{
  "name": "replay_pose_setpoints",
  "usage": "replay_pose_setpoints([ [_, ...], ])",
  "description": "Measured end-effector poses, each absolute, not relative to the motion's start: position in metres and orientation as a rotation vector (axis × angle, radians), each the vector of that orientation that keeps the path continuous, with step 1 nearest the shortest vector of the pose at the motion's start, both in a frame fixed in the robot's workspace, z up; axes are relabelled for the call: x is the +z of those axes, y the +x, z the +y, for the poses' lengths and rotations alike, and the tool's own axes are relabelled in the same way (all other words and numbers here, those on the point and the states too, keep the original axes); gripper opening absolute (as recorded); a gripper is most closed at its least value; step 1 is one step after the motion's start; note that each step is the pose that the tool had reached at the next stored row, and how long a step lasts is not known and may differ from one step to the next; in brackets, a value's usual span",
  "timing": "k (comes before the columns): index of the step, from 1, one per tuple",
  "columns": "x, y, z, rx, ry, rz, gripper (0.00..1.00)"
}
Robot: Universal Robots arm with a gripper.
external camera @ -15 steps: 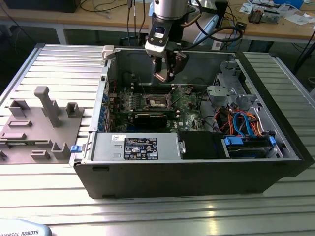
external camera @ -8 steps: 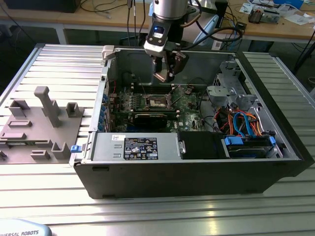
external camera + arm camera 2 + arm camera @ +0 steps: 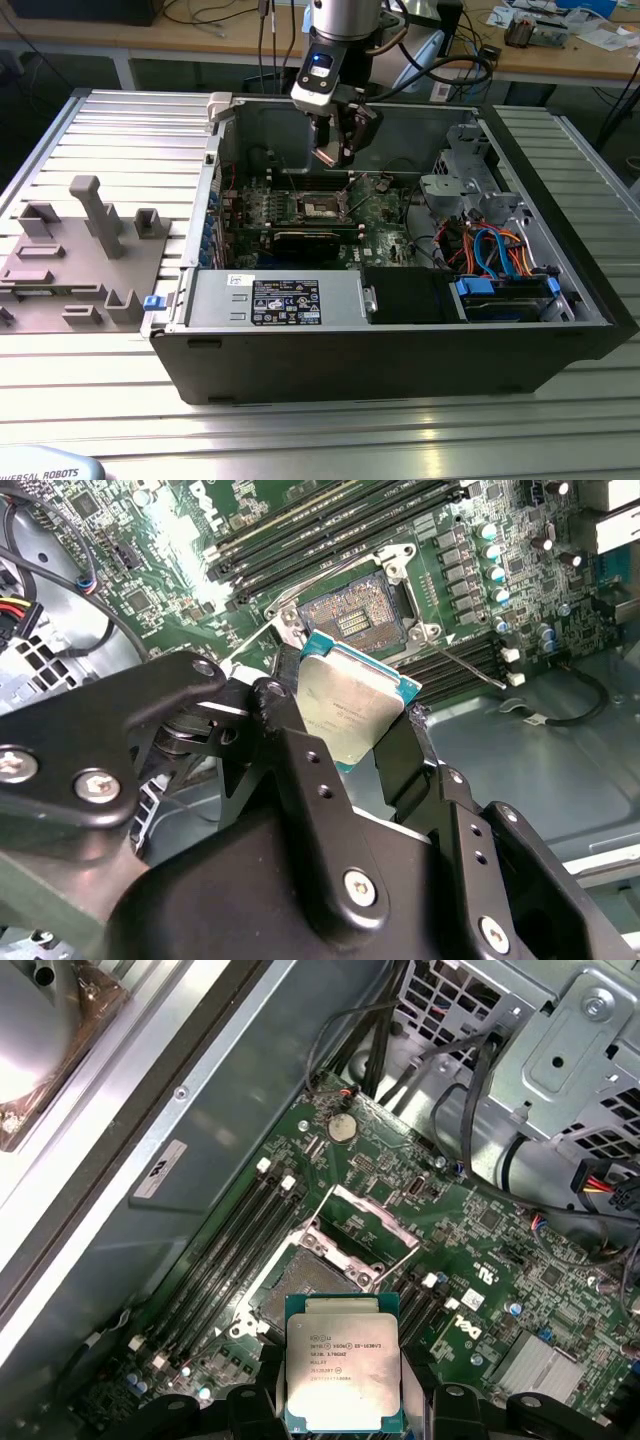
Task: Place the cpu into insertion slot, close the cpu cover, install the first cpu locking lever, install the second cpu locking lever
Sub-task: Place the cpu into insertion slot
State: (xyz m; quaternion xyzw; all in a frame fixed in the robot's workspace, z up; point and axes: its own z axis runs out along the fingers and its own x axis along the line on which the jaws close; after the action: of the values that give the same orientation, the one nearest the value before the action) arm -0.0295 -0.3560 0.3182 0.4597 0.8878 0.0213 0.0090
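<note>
The black metal end effector [image 3: 335,150] is clenched on the cpu [image 3: 343,1372], a flat square chip with a dull silver top. The fingers [image 3: 400,758] hide the chip's side edges. In the exterior view it hangs apart from the slot [image 3: 322,207], at 12 o'clock. The cover [image 3: 365,1223], a thin silver frame, stands open over the green board [image 3: 470,1250].

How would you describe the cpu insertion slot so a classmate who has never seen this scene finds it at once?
Look inside the open computer case, at the green motherboard. Near its middle sits the insertion slot. It is a dark square recess with a silver rim, unlike the long narrow memory slots beside it.
</note>
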Motion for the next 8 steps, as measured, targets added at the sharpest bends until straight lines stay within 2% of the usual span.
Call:
replay_pose_setpoints([
  [8, 0.3182, -0.0295, -0.3560, 0.066, 1.458, 2.761, 0.54],
])
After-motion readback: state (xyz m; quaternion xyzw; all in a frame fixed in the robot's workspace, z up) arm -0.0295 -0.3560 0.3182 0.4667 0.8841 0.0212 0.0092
